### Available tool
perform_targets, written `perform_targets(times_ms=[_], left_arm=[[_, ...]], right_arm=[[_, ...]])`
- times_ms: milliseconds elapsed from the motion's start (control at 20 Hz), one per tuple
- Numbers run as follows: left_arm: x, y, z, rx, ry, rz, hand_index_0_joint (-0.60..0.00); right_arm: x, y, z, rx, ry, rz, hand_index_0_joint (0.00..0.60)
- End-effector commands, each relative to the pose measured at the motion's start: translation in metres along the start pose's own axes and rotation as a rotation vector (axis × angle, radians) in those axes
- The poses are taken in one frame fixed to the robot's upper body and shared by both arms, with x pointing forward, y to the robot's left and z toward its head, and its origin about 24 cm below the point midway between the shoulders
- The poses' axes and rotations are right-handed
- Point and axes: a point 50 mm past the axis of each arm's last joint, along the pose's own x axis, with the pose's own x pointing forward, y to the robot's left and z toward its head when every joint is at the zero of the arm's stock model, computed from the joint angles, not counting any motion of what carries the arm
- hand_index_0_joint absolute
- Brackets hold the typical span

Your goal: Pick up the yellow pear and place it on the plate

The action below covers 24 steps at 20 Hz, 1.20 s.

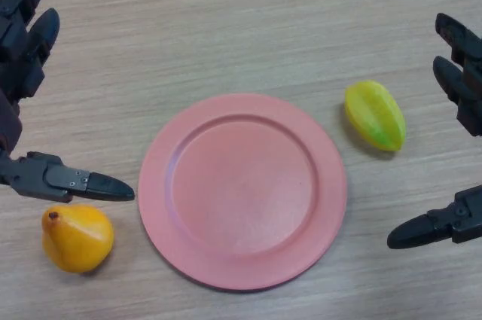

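Here the left hand (34,94) is hovering at the left edge of the head view, released, its fingers reaching straight up the frame while the thumb is pointing rightward toward the pink plate (242,190). The thumb tip is sitting just above the yellow pear (77,237) in the view, though it is not touching it. The pear is lying on the wooden table (226,26) just left of the plate, stem end facing up-left. The right hand (456,109) is idling at the right edge, likewise spread and holding nothing, thumb aimed leftward. A yellow-green star fruit (375,115) is resting right of the plate, apart from its rim. Both hands are being cut off by the frame edges, so their palms are mostly hidden.
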Motion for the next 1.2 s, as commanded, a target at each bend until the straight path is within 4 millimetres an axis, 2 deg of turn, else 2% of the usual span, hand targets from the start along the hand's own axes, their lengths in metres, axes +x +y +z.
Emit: perform_targets(times_ms=[50, 250, 550, 750, 850, 1000, 1200], left_arm=[[-0.004, 0.017, 0.033, 0.106, -0.203, 0.047, 0.0], [-0.005, 0.019, 0.03, 0.13, -0.198, 0.058, 0.0], [-0.017, 0.016, 0.036, 0.117, -0.203, 0.015, 0.0], [-0.029, 0.027, 0.039, 0.213, -0.23, 0.045, 0.0], [-0.038, 0.031, 0.037, 0.313, -0.23, 0.016, 0.0], [-0.053, 0.047, 0.032, 0.368, -0.209, 0.027, 0.0], [-0.066, 0.057, 0.019, 0.346, -0.142, 0.029, 0.0]], right_arm=[[-0.004, -0.005, 0.026, -0.086, -0.178, -0.045, 0.0], [-0.004, -0.003, 0.025, -0.073, -0.159, -0.04, 0.0], [-0.002, 0.001, 0.025, -0.042, -0.15, -0.04, 0.0], [0.003, 0.0, 0.022, -0.035, -0.139, -0.039, 0.0], [0.007, 0.001, 0.02, -0.053, -0.141, -0.029, 0.0], [0.01, 0.003, 0.015, -0.023, -0.111, -0.01, 0.0], [0.012, 0.006, 0.011, 0.022, -0.085, -0.001, 0.0]])
